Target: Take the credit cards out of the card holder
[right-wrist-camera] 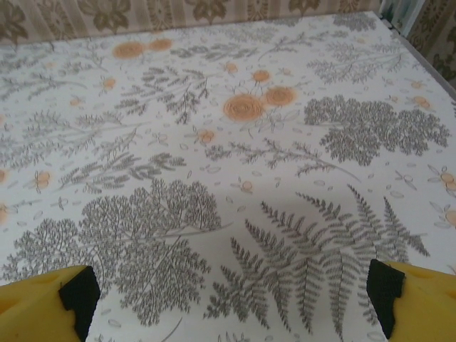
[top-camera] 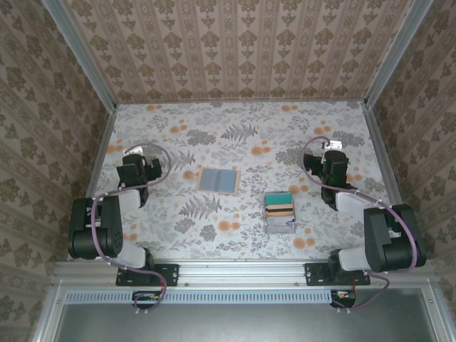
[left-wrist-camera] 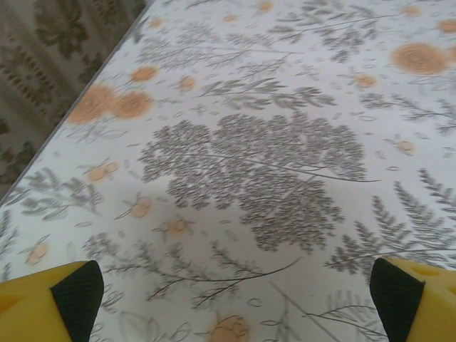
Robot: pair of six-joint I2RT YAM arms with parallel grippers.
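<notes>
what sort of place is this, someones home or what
Likely a robot test booth, not a home: the left arm and right arm are bolted to a metal rail, and wallpapered panels box in one flowered table.

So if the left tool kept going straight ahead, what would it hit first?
Probably the flowered table itself: the left tool, jaws wide open, tilts down at a bare patch, with nothing in between. How far is unclear.
</notes>
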